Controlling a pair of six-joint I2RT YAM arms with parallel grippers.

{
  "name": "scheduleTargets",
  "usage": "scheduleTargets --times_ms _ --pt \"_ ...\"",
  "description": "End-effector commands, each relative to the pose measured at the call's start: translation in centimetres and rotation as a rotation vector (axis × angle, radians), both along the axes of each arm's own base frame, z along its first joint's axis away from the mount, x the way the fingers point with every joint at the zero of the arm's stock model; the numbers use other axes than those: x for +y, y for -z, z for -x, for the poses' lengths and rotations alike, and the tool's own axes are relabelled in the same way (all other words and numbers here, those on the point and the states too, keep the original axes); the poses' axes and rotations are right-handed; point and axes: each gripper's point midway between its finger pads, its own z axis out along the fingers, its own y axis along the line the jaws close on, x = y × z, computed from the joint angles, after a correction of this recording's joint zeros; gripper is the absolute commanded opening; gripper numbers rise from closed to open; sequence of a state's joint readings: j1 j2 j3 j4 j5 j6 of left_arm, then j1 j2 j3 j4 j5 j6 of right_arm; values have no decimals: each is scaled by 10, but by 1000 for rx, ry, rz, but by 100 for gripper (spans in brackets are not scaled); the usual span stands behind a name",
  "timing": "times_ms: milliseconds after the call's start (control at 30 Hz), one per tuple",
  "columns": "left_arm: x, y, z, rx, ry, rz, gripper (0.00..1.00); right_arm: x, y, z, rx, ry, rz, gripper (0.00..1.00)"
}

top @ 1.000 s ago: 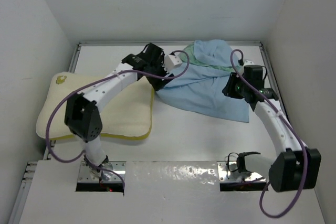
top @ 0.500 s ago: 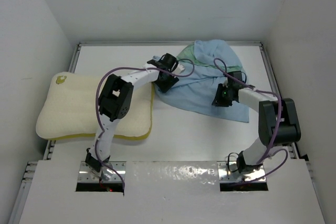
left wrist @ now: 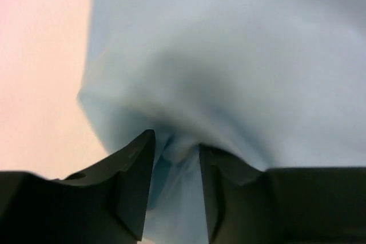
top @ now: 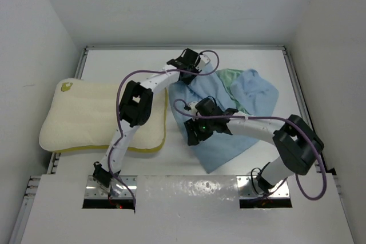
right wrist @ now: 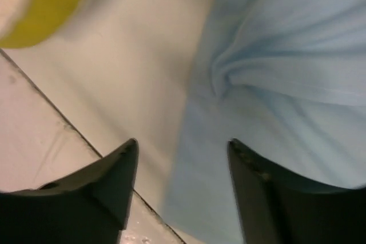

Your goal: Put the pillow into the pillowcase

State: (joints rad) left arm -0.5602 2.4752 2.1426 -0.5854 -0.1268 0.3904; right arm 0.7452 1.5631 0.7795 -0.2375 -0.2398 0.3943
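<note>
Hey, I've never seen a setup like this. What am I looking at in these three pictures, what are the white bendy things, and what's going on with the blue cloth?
The white bendy things are two robot arms bolted at the near edge of a table. Each ends in a two-finger gripper. The wide picture comes from a fixed camera above and behind the arms. The other two come from small cameras on the wrists, so the dark shapes at the bottom are each arm's own fingers. On the table lie a thick cream pillow, at the left, and a crumpled light blue pillowcase with some green showing, at the right. The left gripper is partly open around a fold of the pillowcase. The right gripper is open over the cloth's edge and holds nothing.
</note>
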Motion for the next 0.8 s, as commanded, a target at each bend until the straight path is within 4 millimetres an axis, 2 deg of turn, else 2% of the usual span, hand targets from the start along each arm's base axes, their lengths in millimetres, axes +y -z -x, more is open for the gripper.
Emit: scheduleTargets --times_ms 0,33,67,100,133,167,200,267,333,367,400,433,467,500,533,567,600,667,700,767 --pt "-47 -90 -30 -188 107 257 38 9 -63 -36 -143 49 -100 66" --pt "-55 -113 -36 -240 119 313 48 1 -80 -49 -190 102 -119 83" --pt "-62 -137 -35 -263 148 371 56 -23 -87 -73 -223 211 -109 86" --pt "-63 -155 -38 -288 141 416 69 -36 -92 -83 -227 271 -119 88" --pt "-63 -171 -40 -309 141 442 75 -50 -100 -91 -246 321 -125 93" --pt "-61 -188 -38 -328 139 463 79 -74 -98 -101 -253 377 -89 93" --pt "-55 -194 -39 -329 124 470 83 -90 -97 -107 -279 417 -35 94" --pt "-42 -204 -35 -334 87 444 85 -114 -90 -111 -277 458 46 93" --pt "-27 -187 -20 -261 47 383 83 -133 -78 -111 -269 486 134 86" --pt "-21 -195 -8 -249 38 369 73 -142 -67 -113 -248 502 176 83" --pt "-13 -184 8 -186 29 332 70 -150 -60 -113 -239 526 211 83" --pt "-7 -163 26 -111 30 295 67 -154 -52 -110 -215 536 229 85" --pt "-11 -162 48 -48 79 302 65 -157 -42 -109 -189 545 241 90" --pt "-2 -135 79 100 92 249 64 -158 -36 -108 -179 551 244 91" --pt "-1 -123 98 176 113 238 64 -159 -28 -106 -173 554 246 90" --pt "-5 -107 130 295 165 226 64 -162 -19 -106 -157 568 262 87" --pt "2 -77 155 397 172 189 65 -165 -13 -106 -151 583 274 83" --pt "-3 -52 190 487 222 138 68 -173 -5 -113 -140 627 260 64" --pt "2 -32 207 537 229 102 73 -175 1 -115 -118 642 258 33" --pt "-2 -17 215 543 233 89 76 -179 -4 -128 -110 679 222 11"
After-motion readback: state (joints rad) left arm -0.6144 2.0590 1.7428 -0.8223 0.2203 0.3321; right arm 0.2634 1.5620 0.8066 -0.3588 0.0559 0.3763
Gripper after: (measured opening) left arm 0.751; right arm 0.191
